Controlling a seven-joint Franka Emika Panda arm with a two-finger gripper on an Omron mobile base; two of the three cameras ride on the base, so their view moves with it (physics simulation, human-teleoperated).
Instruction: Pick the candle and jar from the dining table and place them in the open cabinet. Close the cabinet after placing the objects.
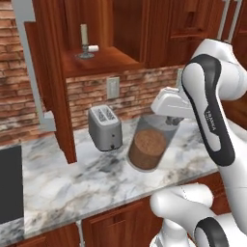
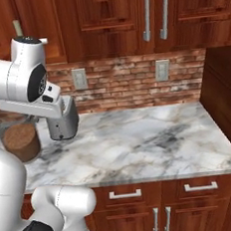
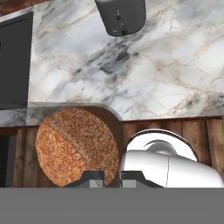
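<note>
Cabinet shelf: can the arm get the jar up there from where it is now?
Probably yes. The pincer is shut on the jar, held in front of the worktop; the cabinet stands open above, with bare shelf beside the candle.

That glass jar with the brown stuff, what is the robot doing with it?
The robot's tool is shut on the rim of the jar, holding it in the air in front of the marble counter, well short of the silver toaster. The candle already stands on the shelf of the open cabinet above. The jar looks headed there next, and the cabinet is not yet closed.
</note>
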